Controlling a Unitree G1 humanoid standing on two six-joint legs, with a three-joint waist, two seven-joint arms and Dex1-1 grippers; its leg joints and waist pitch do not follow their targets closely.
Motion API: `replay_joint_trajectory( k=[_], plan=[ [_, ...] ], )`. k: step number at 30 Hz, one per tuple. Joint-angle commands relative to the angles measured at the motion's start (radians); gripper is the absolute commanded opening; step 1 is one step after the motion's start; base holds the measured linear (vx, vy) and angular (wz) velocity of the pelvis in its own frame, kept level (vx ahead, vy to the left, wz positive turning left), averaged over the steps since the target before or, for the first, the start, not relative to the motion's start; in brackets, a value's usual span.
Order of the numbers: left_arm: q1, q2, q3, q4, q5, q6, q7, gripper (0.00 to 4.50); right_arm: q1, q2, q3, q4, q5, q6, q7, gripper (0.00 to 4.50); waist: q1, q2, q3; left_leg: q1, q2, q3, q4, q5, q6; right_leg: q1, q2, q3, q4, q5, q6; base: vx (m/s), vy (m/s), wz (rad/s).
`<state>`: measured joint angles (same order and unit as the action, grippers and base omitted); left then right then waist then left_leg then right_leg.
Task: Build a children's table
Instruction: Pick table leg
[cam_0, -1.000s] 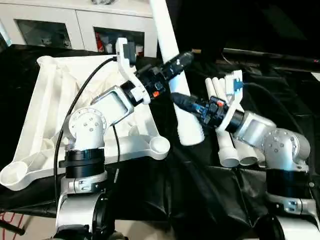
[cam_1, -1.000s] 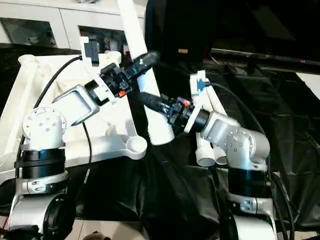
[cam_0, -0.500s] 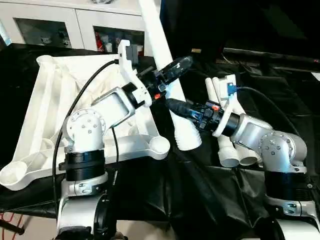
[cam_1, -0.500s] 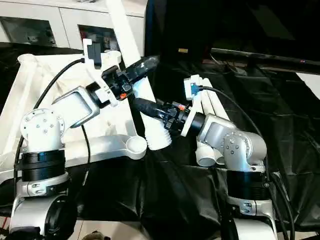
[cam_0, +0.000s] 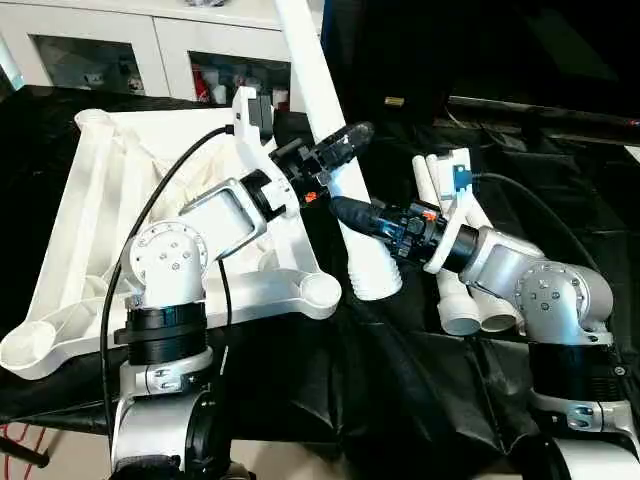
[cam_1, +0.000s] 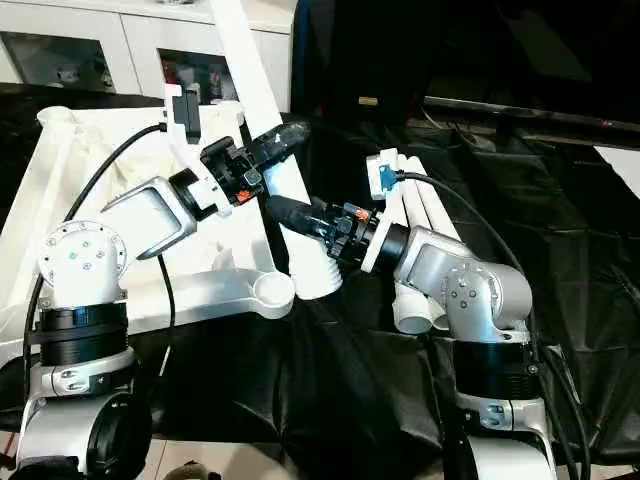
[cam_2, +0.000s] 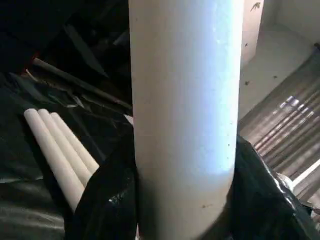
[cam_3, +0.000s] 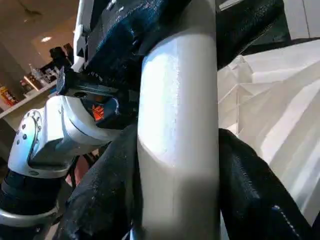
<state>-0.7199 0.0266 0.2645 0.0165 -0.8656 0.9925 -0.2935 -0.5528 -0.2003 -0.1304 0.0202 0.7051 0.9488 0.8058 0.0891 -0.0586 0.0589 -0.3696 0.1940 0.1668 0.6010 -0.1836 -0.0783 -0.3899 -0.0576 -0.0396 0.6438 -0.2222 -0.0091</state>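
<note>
At the top left of your left eye view stands the white cabinet (cam_0: 150, 45) with glass doors; behind the glass you can make out small coloured items, too indistinct to name. Below it, filling the left half of the frame, the white tabletop (cam_0: 95, 200) lies ribbed side up on the black-draped table (cam_0: 400, 380), its round corner sockets showing at the upper left, lower left and centre. You have one long white tapered leg (cam_0: 330, 150) raised on a slant through the centre of the frame, narrow end running out of the top edge, wider ribbed end low, just beside the centre socket (cam_0: 320, 291); whether it touches the cloth there you cannot tell. Your left tool (cam_0: 335, 152) is clamped across that leg about halfway up, black fingers on either side, as the left wrist view confirms with the tube filling the gap between them. Your right tool (cam_0: 362, 215) grips the same leg lower down, fingers closed around it from the right. Right of centre, three more legs (cam_0: 455, 290) lie side by side on the cloth, their open ends toward the lower edge.
</note>
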Motion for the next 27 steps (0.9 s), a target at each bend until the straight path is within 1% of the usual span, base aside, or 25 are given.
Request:
replay_joint_trajectory(
  k=[1,4,5,7,8,9,10,11,12,13,14,15,17,18,19,22,27],
  plan=[
    [0.002,0.012,-0.048,-0.026,0.038,-0.007,-0.004,1.89,-0.021,-0.01,-0.012,-0.006,0.01,-0.005,-0.018,2.54,0.001,-0.001,-0.065,0.008,0.027,-0.003,-0.066,-0.065,-0.009,0.053,-0.065,0.042,-0.085,-0.079,-0.152,0.0,0.0,0.0],
    [-0.003,0.036,-0.083,-0.039,0.067,-0.015,-0.024,1.88,-0.025,-0.023,-0.006,-0.012,0.006,-0.005,-0.013,2.63,0.0,-0.004,-0.065,0.008,0.026,-0.002,-0.066,-0.059,-0.011,0.054,-0.065,0.042,-0.084,-0.068,-0.148,0.0,0.0,0.0],
    [-0.007,0.054,-0.11,-0.048,0.084,-0.017,-0.041,1.87,-0.025,-0.053,0.021,-0.021,-0.013,0.0,0.001,2.92,0.001,-0.004,-0.066,0.008,0.026,-0.001,-0.066,-0.054,-0.011,0.055,-0.065,0.042,-0.084,-0.065,-0.146,0.0,0.0,0.0],
    [-0.012,0.073,-0.139,-0.056,0.103,-0.018,-0.058,1.87,-0.024,-0.085,0.052,-0.03,-0.033,0.004,0.022,3.02,0.002,-0.002,-0.066,0.009,0.027,-0.002,-0.065,-0.045,-0.012,0.055,-0.064,0.042,-0.081,-0.049,-0.141,0.0,0.0,0.0],
    [-0.013,0.079,-0.148,-0.057,0.108,-0.019,-0.063,1.87,-0.023,-0.093,0.06,-0.032,-0.036,0.005,0.029,3.02,0.002,-0.003,-0.066,0.008,0.026,-0.002,-0.065,-0.043,-0.012,0.055,-0.064,0.042,-0.081,-0.045,-0.141,0.0,0.0,0.0],
    [-0.019,0.091,-0.167,-0.059,0.119,-0.022,-0.075,1.87,-0.023,-0.119,0.082,-0.035,-0.047,0.015,0.043,3.03,0.001,-0.011,-0.066,0.007,0.026,-0.001,-0.065,-0.042,-0.01,0.056,-0.064,0.042,-0.082,-0.044,-0.142,0.0,0.0,0.0],
    [-0.019,0.092,-0.169,-0.059,0.12,-0.022,-0.076,1.87,-0.023,-0.122,0.084,-0.036,-0.048,0.017,0.045,3.03,0.002,-0.008,-0.066,0.007,0.026,-0.001,-0.064,-0.041,-0.009,0.057,-0.065,0.042,-0.081,-0.05,-0.144,0.0,0.0,0.0],
    [-0.023,0.099,-0.181,-0.06,0.124,-0.025,-0.083,1.86,-0.023,-0.139,0.098,-0.037,-0.055,0.024,0.052,3.03,0.002,-0.007,-0.065,0.006,0.025,0.0,-0.064,-0.041,-0.009,0.055,-0.066,0.043,-0.081,-0.05,-0.149,0.0,0.0,0.0],
    [-0.028,0.107,-0.194,-0.059,0.131,-0.03,-0.091,1.86,-0.025,-0.155,0.116,-0.036,-0.066,0.029,0.058,3.03,0.001,-0.012,-0.066,0.007,0.027,0.0,-0.063,-0.04,-0.008,0.056,-0.065,0.043,-0.081,-0.047,-0.153,0.0,0.0,0.0],
    [-0.028,0.107,-0.194,-0.059,0.131,-0.03,-0.091,1.86,-0.025,-0.155,0.116,-0.036,-0.066,0.029,0.058,3.03,0.003,-0.01,-0.066,0.007,0.026,0.0,-0.063,-0.039,-0.008,0.057,-0.066,0.042,-0.08,-0.045,-0.155,0.0,0.0,0.0],
    [-0.035,0.114,-0.207,-0.062,0.138,-0.034,-0.101,1.86,-0.025,-0.171,0.141,-0.035,-0.082,0.031,0.063,3.03,0.002,-0.009,-0.066,0.007,0.026,0.0,-0.063,-0.037,-0.008,0.056,-0.065,0.043,-0.079,-0.04,-0.157,0.0,0.0,0.0],
    [-0.036,0.115,-0.209,-0.062,0.139,-0.035,-0.103,1.86,-0.025,-0.173,0.144,-0.035,-0.083,0.03,0.063,3.03,0.002,-0.011,-0.065,0.007,0.026,0.0,-0.063,-0.035,-0.009,0.056,-0.064,0.042,-0.079,-0.04,-0.158,0.0,0.0,0.0],
    [-0.041,0.123,-0.223,-0.065,0.146,-0.041,-0.116,1.86,-0.026,-0.185,0.167,-0.031,-0.092,0.03,0.063,3.03,0.001,-0.012,-0.066,0.007,0.027,0.0,-0.062,-0.034,-0.011,0.056,-0.065,0.043,-0.077,-0.029,-0.165,0.0,0.0,0.0],
    [-0.044,0.131,-0.242,-0.073,0.154,-0.045,-0.136,1.86,-0.029,-0.189,0.191,-0.023,-0.103,0.031,0.059,3.03,0.001,-0.013,-0.066,0.007,0.027,-0.001,-0.062,-0.027,-0.007,0.057,-0.066,0.042,-0.077,-0.023,-0.167,0.0,0.0,0.0],
    [-0.044,0.131,-0.242,-0.073,0.154,-0.045,-0.136,1.86,-0.029,-0.189,0.191,-0.023,-0.103,0.031,0.059,3.03,0.001,-0.012,-0.066,0.007,0.027,0.0,-0.061,-0.024,-0.007,0.056,-0.066,0.043,-0.076,-0.019,-0.169,0.0,0.0,0.0],
    [-0.041,0.141,-0.271,-0.086,0.168,-0.056,-0.16,1.86,-0.035,-0.188,0.219,-0.014,-0.118,0.032,0.059,3.03,0.001,-0.011,-0.066,0.008,0.029,0.0,-0.061,-0.022,-0.007,0.056,-0.067,0.043,-0.072,-0.002,-0.184,0.0,0.0,0.0],
    [-0.038,0.144,-0.282,-0.086,0.17,-0.06,-0.173,1.86,-0.035,-0.195,0.237,-0.014,-0.127,0.023,0.067,3.03,0.001,-0.013,-0.066,0.007,0.027,0.001,-0.06,-0.028,-0.008,0.059,-0.066,0.044,-0.073,0.003,-0.188,0.0,0.0,0.0]
  ],
)
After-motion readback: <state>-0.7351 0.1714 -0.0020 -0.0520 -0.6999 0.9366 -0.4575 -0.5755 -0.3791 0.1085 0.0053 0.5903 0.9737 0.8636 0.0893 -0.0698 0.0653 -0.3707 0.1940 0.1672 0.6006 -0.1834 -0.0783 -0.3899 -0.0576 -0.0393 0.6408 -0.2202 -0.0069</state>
